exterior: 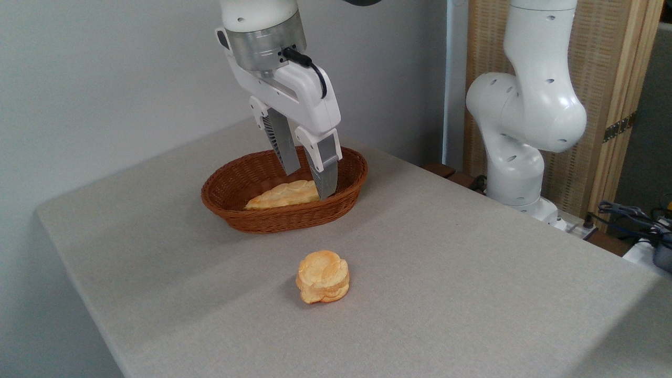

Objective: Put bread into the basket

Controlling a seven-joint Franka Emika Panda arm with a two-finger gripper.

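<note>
While the arm hung over the back of the table, we saw its gripper point(310, 181) pointing down, the two fingers point(286, 149) spread a little apart with a clear gap between them. Nothing was caught in that gap; whether the tips stood above the right end of the long loaf point(281, 195) or were touching it, we could not tell. That pale golden loaf lay flat inside the brown wicker basket, running along its length.

We found the bun point(323, 276) out on the grey table point(472, 273), alone, sitting upright on its base with the lumpy layered top facing up. It was nearer to us than the basket and slightly to the right of the basket's middle, well apart from the woven rim and from the gripper.

Behind the table on the right we noted the white base and lower joints of the arm point(525, 121), and behind that a wooden screen point(604, 79). Some cables point(630, 215) lay at the far right edge.
</note>
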